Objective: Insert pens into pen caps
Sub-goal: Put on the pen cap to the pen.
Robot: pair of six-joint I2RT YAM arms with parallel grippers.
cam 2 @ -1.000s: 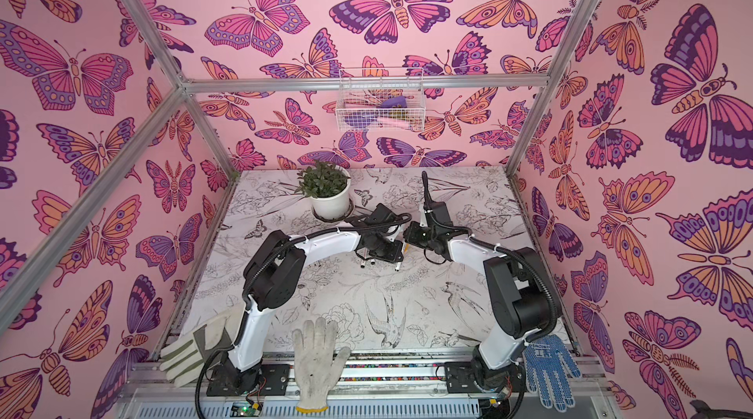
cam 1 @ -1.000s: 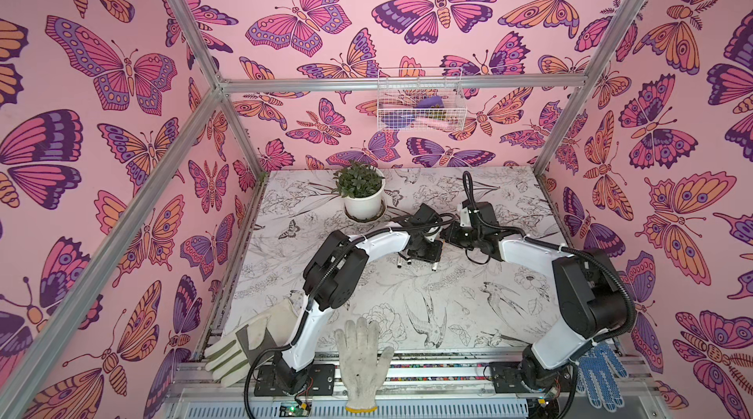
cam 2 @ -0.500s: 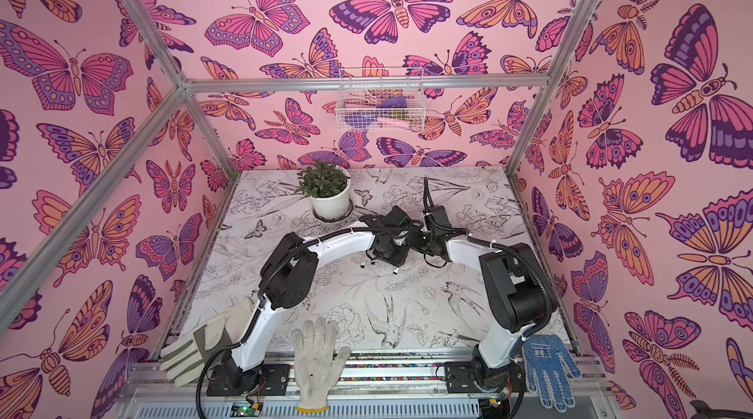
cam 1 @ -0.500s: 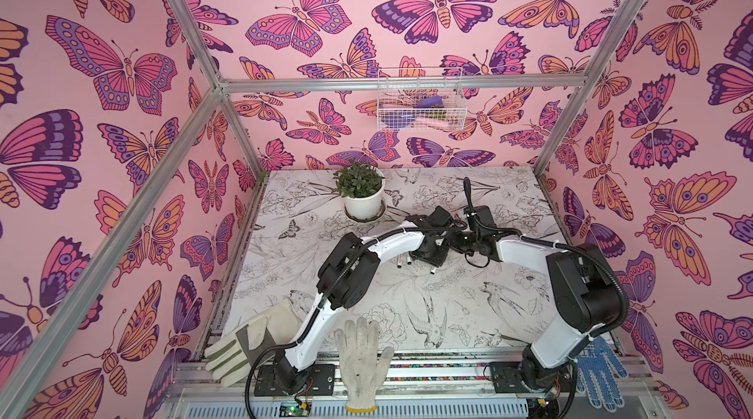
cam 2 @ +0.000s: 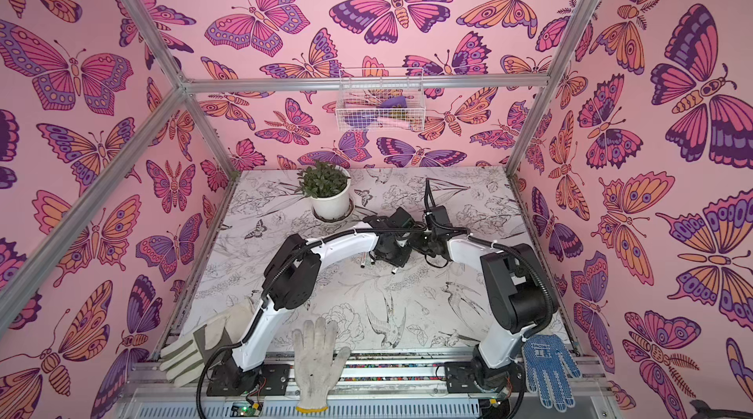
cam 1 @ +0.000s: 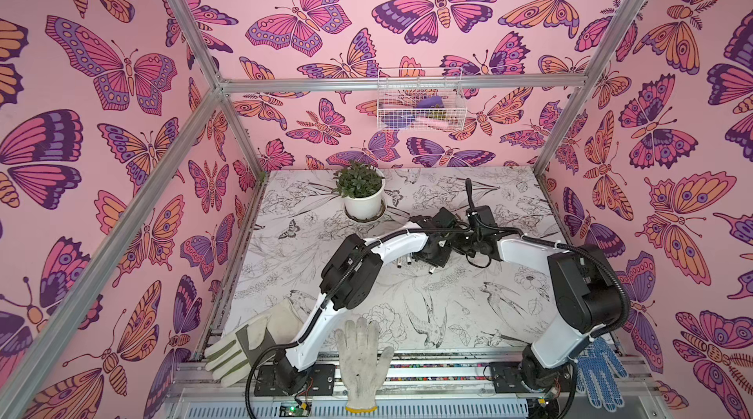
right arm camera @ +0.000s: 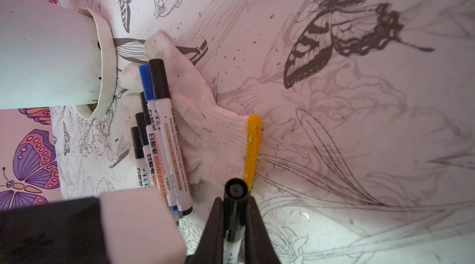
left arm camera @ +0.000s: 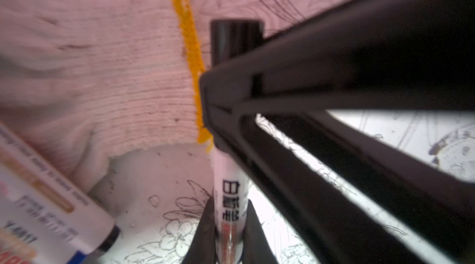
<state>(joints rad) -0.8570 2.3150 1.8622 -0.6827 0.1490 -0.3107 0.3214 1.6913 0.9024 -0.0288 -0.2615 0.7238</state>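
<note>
1. Our left fingers (left arm camera: 204,237) are clamped on the white barrel of a pen (left arm camera: 229,198).
2. Our right fingers (right arm camera: 212,232) pinch the black cap (right arm camera: 235,190) at that pen's far end.
3. Other capped pens (right arm camera: 164,134) lie side by side, partly on a white glove (right arm camera: 213,137) on the bench (right arm camera: 334,160), near the plant pot (right arm camera: 51,52).

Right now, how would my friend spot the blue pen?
Find the white pot. Beside it, a row of pens lies against a white glove with a yellow cuff. The blue pen is the only one with a blue cap; its neighbours' caps are black.
</note>
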